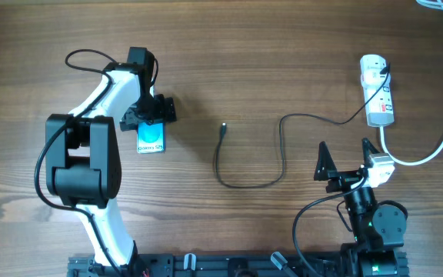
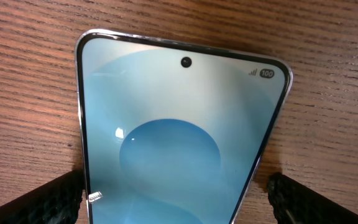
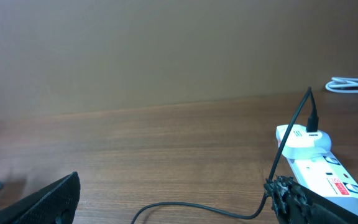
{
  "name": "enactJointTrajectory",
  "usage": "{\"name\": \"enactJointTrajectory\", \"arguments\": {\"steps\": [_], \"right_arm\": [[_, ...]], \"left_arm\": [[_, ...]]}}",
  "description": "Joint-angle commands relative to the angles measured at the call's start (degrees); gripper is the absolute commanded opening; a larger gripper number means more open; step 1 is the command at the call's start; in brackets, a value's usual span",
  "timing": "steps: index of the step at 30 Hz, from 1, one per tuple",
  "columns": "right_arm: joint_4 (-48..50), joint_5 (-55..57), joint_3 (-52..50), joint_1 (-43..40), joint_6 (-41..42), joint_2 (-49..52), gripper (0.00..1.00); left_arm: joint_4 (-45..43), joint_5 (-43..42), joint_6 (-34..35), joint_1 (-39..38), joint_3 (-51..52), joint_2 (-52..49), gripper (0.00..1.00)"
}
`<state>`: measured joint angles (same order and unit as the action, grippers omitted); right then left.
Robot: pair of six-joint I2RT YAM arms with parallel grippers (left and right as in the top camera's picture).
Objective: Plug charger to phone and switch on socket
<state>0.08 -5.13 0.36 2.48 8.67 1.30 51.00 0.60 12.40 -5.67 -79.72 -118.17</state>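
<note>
turquoise phone [image 1: 151, 140], long axis toward robot, left tool [image 1: 149, 115] spread astride it

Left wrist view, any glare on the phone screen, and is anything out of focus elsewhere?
Left wrist: the phone is sharp, with two small glare spots on its screen. Right wrist: the socket is crisp, while the right pincer looks soft. Overhead: even light, faint shadows.
</note>
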Motion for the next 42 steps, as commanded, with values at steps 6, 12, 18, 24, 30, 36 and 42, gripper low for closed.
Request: {"name": "enactJointTrajectory", "arguments": {"steps": [6, 12, 18, 24, 30, 36, 42], "right_arm": [[0.0, 2.1, -0.1, 0.2, -4.1, 0.1, 1.00], [1.0, 2.1, -0.1, 0.2, -3.4, 0.1, 1.00], [1.1, -2.7, -0.1, 0.2, 19.2, 0.1, 1.00], [0.7, -7.0, 0.0, 0.2, 22.8, 0.2, 1.00], [-2.0, -9.8, 3.1, 0.2, 22.1, 0.5, 1.00], [-8.5, -10.0, 11.7, 0.2, 15.7, 5.6, 1.00], [-14.6, -10.1, 23.1, 0.2, 10.6, 18.6, 1.00]], "left_arm": [[-1.4, -0.4, 1.8, -0.5, 4.6, -4.1, 1.00], [-3.1, 0.1, 1.8, -0.5, 4.8, -4.1, 1.00], [-2.0, 0.7, -0.4, -0.5, 4.8, -4.1, 1.00], [-1.5, 2.5, -0.2, -0.5, 5.8, -4.1, 0.95], [-2.2, 2.5, -0.2, -0.5, 7.1, -4.1, 0.98], [-2.4, 2.1, -0.2, -0.5, 7.1, -4.1, 0.90], [-2.5, 2.8, -0.2, -0.5, 7.1, -4.1, 1.00]]}}
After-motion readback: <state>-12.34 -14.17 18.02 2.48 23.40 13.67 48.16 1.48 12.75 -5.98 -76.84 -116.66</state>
